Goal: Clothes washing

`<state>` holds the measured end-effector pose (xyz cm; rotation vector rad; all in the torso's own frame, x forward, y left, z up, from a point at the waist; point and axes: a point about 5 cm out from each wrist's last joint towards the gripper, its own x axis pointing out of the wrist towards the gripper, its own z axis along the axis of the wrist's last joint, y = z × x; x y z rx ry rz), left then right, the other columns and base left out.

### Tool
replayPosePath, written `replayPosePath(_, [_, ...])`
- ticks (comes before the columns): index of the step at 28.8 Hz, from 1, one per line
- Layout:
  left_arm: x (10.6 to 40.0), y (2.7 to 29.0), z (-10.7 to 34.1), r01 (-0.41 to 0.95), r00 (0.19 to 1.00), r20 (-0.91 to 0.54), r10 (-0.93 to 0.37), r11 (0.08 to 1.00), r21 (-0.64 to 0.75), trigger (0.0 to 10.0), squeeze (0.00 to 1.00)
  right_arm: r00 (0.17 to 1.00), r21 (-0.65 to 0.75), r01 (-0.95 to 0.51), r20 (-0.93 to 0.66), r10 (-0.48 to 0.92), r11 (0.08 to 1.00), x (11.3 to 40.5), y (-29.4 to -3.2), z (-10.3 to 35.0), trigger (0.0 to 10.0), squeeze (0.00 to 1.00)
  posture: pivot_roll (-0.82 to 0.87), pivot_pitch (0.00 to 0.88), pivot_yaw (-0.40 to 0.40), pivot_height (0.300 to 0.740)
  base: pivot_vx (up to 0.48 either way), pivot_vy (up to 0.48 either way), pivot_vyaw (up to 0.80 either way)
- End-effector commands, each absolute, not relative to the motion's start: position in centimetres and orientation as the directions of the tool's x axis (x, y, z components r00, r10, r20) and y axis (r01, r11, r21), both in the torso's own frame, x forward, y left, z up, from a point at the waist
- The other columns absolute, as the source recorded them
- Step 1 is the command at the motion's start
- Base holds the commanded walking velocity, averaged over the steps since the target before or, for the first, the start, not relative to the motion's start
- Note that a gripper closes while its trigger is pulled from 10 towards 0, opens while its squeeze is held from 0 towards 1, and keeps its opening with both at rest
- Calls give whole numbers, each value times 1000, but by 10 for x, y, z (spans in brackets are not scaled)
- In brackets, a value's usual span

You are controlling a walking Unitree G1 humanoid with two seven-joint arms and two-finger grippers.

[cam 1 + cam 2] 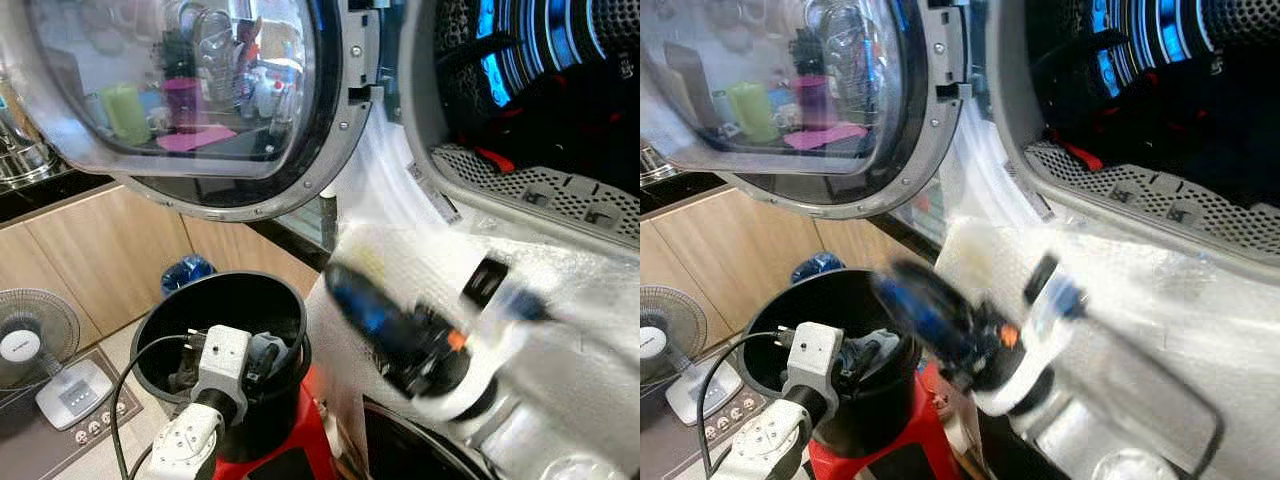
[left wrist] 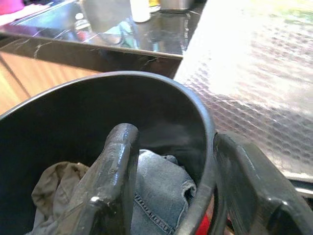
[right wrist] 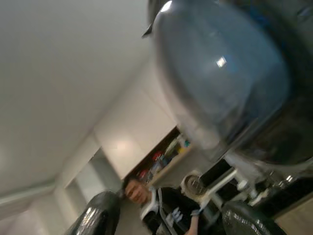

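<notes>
the left gripper point(image 2: 171, 191) hung open over the rim of the round black plastic bucket point(image 1: 175, 325), one finger inside, one outside. just beyond its inner finger lay crumpled blue denim jeans point(image 2: 159, 188) and an olive-grey garment point(image 2: 51, 188). the right gripper point(image 3: 164, 218), blurred, stood open and empty, pointing up at the round glass washer door point(image 1: 180, 90), beside the open dark drum point(image 1: 560, 90)
</notes>
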<state>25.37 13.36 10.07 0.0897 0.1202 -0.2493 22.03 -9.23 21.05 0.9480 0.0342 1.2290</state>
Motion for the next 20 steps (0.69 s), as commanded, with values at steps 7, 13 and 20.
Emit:
replayPosePath(7, [241, 104, 104, 538, 843, -139, -520, 822, 187, 10000, 0, 790, 807, -449, 158, 592, 383, 251, -144, 119, 10000, 0, 7, 6, 41, 740, 0, 0, 0])
replayPosePath(13, [237, 92, 91, 657, 751, -212, -625, 738, 153, 10000, 0, 933, 759, 248, -354, 62, 602, 257, -208, 25, 10000, 0, 0, 7, 55, 740, 0, 0, 0])
replayPosePath(20, [239, 87, 73, 694, 706, -279, -651, 714, 93, 10000, 0, 742, 492, 575, -651, -162, 654, 217, -237, -36, 10000, 0, -6, 5, 69, 740, 0, 0, 0])
